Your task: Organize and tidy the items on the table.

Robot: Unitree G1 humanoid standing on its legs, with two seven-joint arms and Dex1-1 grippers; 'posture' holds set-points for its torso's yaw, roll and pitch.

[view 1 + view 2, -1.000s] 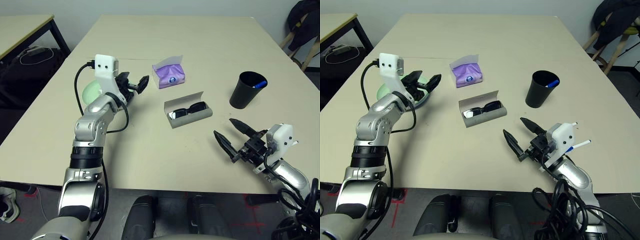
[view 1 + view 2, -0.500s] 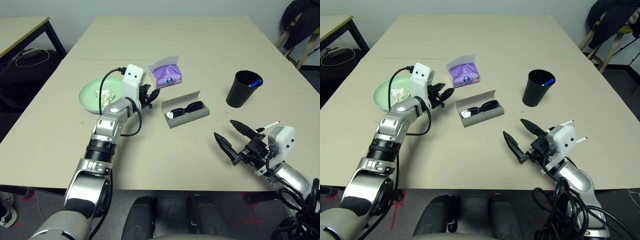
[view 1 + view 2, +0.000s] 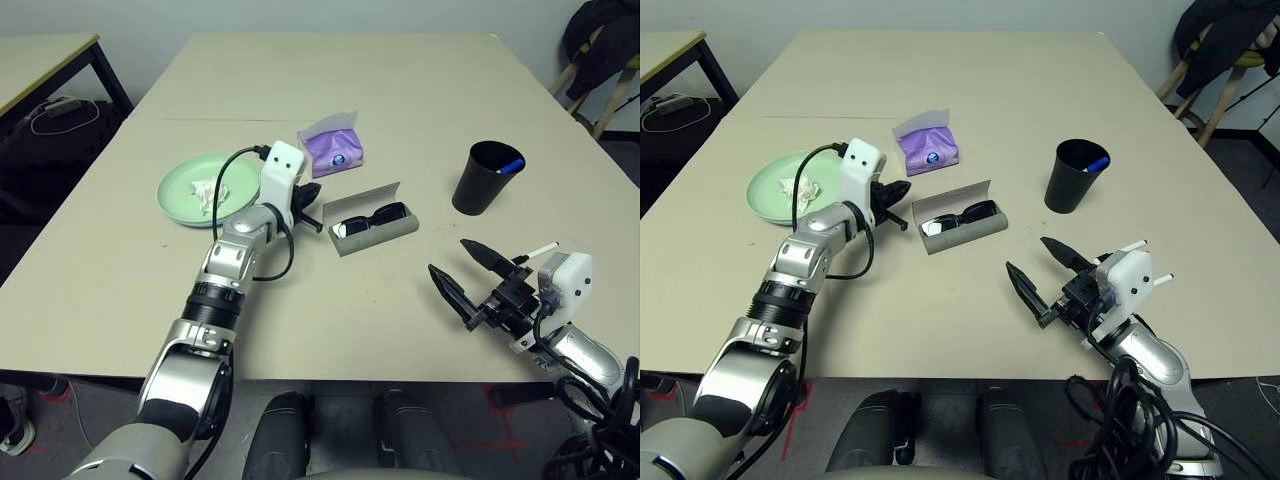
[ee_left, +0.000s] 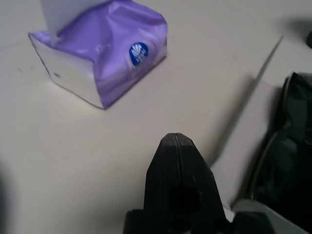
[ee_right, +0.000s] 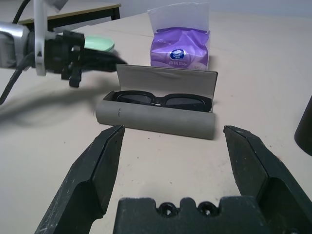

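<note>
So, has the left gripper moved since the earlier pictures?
Yes. The left gripper has moved from above the green plate rightward across the table, toward the glasses case, and its fingers have shut with nothing between them.

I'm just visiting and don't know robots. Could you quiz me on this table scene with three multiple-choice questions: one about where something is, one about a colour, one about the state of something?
1. Where are the black sunglasses?
A. On the green plate
B. Inside the open grey glasses case
C. In the black cup

2. What colour is the tissue pack?
A. Purple
B. Red
C. Yellow

3. How do the two grippers stand?
A. Both shut
B. Both open
C. Left gripper shut, right gripper open

Answers:
1. B: the sunglasses lie in the case, whose lid stands up behind them.
2. A: the pack is purple with a small blue round mark, a white sheet rising from its top.
3. C: the left wrist view shows the left fingers pressed together with nothing between them, while the right fingers stand wide apart.
</note>
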